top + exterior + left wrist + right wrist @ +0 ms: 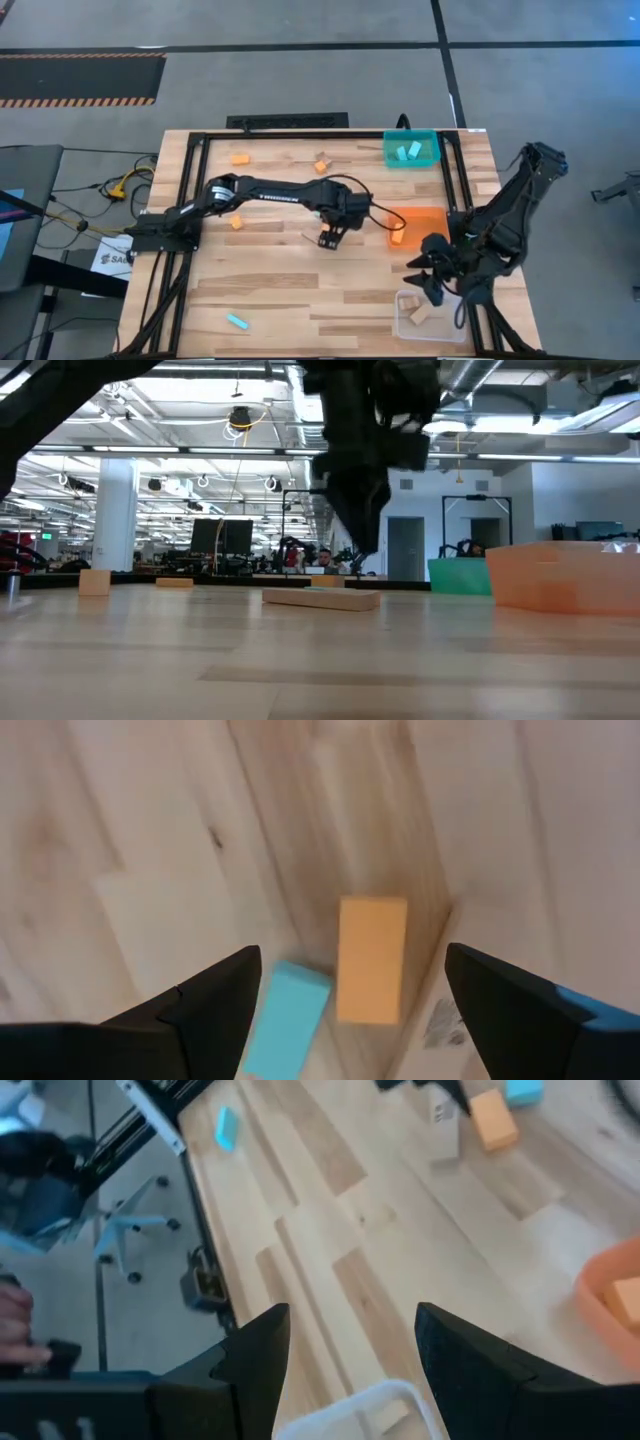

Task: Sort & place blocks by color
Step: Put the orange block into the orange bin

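My left gripper [330, 238] hangs open over the middle of the table, pointing down. Between and below its fingers, in the left wrist view, an orange block [372, 958] and a cyan block [288, 1020] lie flat on the wood, untouched. A tan block [320, 598] lies beside them. More blocks lie loose: orange ones [240, 158] [236, 222] at the left, one [320, 167] at the far middle, and a cyan one [236, 321] near the front. My right gripper [425, 272] stands open above the clear bin's [430, 315] far left corner, holding nothing.
A teal bin [411, 150] with cyan blocks stands at the far right. An orange bin [425, 222] holding an orange block sits at mid right. The clear bin at the near right holds tan blocks. Bare wood lies between the front cyan block and the clear bin.
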